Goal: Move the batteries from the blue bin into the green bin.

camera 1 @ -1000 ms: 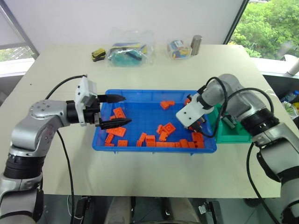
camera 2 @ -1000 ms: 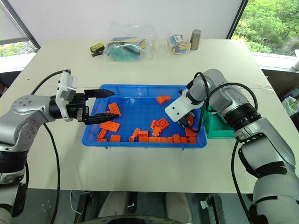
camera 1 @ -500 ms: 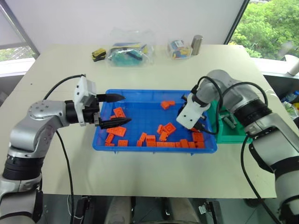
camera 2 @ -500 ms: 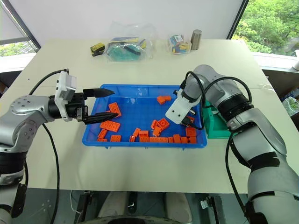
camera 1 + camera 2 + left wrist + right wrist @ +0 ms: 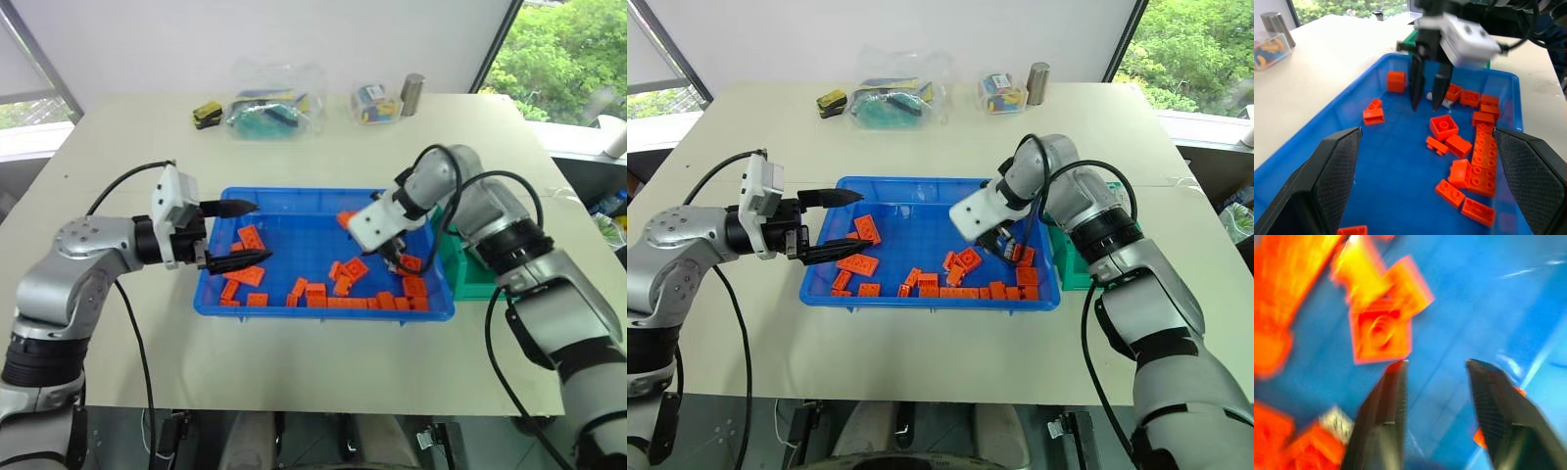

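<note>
Blue bin (image 5: 294, 220): it sits mid-frame in the head view. I see mostly orange bricks (image 5: 313, 292) in it, strewn along its lower and right parts.
Green bin (image 5: 478, 284): it is at the blue bin's right edge, largely hidden behind my right arm. I cannot see its inside, so I cannot tell what is already delivered.
Progress: I judge it unfinished, since one silvery piece looks to be lying in the blue bin, and I can make out no others among the bricks.
Left claw (image 5: 238, 233): spread wide and empty, it hangs over the left end of the blue bin, well apart from the work.
Right claw (image 5: 1425, 107): fingers parted with nothing between them, it points down over the right half of the blue bin.
Battery (image 5: 1446, 103): a small silvery piece (my best guess, as it is tiny) lies on the bin floor among bricks. It is just beside one fingertip, outside the gap, slightly right of the claw in the left wrist view.
</note>
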